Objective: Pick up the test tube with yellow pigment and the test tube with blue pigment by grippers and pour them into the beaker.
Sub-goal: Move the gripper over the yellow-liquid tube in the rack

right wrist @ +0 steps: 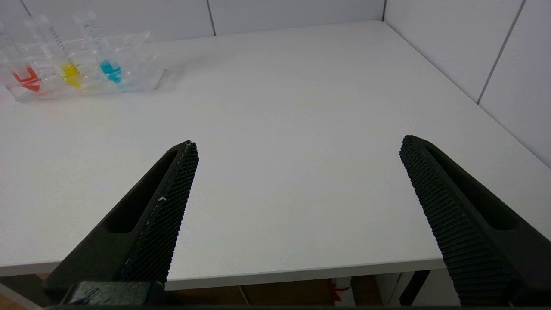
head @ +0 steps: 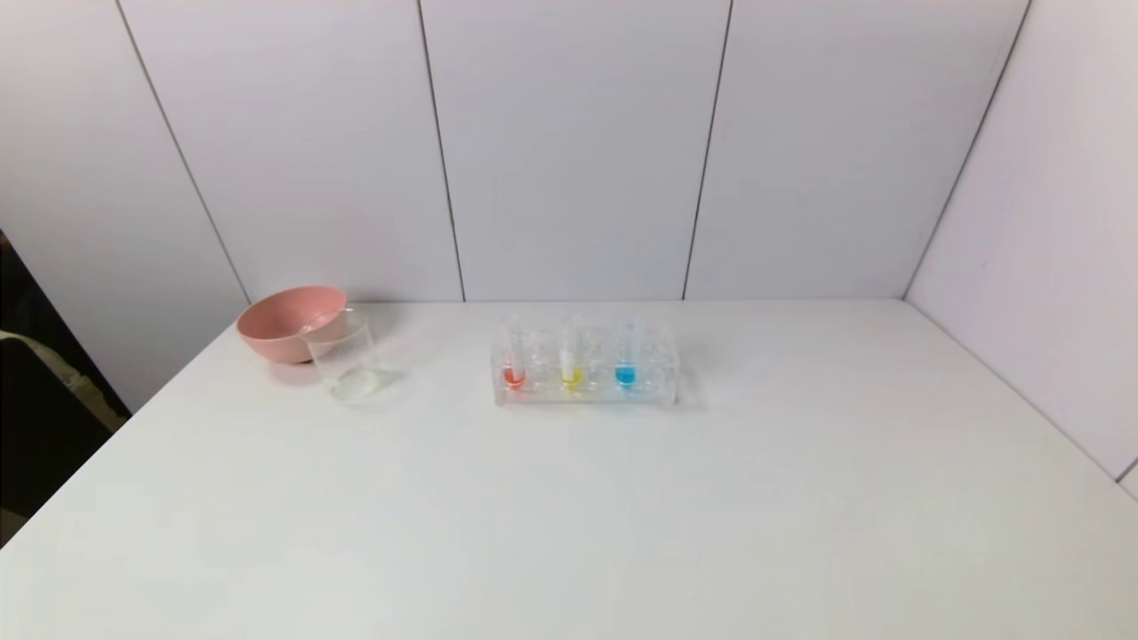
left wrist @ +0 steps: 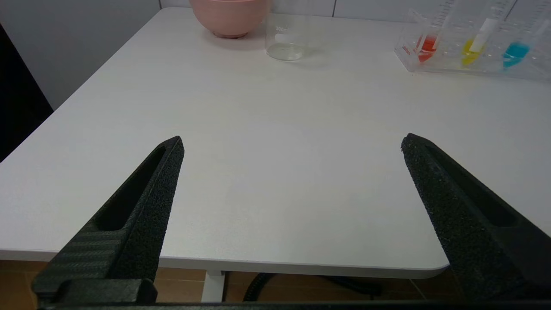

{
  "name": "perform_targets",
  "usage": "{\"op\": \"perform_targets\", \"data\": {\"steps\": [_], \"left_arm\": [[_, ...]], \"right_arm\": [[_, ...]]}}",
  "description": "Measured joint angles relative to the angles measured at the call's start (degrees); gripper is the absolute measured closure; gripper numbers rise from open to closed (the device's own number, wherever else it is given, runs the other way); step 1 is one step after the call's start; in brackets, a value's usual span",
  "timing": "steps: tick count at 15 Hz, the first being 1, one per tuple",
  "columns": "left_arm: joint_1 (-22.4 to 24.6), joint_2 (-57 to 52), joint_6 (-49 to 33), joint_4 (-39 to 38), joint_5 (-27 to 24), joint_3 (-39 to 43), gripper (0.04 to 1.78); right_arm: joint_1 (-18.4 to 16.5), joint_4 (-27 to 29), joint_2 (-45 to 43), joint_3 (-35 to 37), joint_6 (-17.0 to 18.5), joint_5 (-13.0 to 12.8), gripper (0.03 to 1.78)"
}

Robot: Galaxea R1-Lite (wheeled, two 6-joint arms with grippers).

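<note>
Tubes (head: 597,375) racked, well beyond both spread pincers (left wrist: 292,144).

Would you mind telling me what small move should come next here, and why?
Probably the left claw should advance toward the yellow tube: both claws are open and empty near the table's front edge, and every tube stands in the rack.

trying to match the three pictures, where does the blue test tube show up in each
Head view: blue test tube, rightmost coloured tube in the clear rack.
Left wrist view: top right corner.
Right wrist view: top left.
Shared landmark: yellow tube beside it.
</note>
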Motion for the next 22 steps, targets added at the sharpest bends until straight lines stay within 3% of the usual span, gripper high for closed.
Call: {"op": "perform_targets", "data": {"steps": [6, 10, 13, 16, 22], "left_arm": [[-0.02, 0.0, -0.56, 0.01, -0.2, -0.79, 0.06], [-0.02, 1.11, -3.36, 5.79, -4.92, -9.58, 0.06], [-0.07, 5.61, -3.4, 5.92, -7.63, -14.19, 0.06], [-0.66, 13.37, -3.32, 1.34, -10.28, -18.25, 0.06], [-1.46, 38.81, -2.68, -15.87, -12.29, -26.04, 0.06]], "right_arm": [[0.02, 0.0, 0.0, 0.0, 0.0, 0.0, 0.1], [0.0, 0.0, 0.0, 0.0, -0.02, 0.0, 0.1], [0.0, 0.02, 0.0, 0.0, 0.0, 0.0, 0.1], [0.02, 0.02, 0.0, 0.0, -0.02, 0.0, 0.1], [0.0, 0.0, 0.0, 0.0, -0.02, 0.0, 0.1]]}}
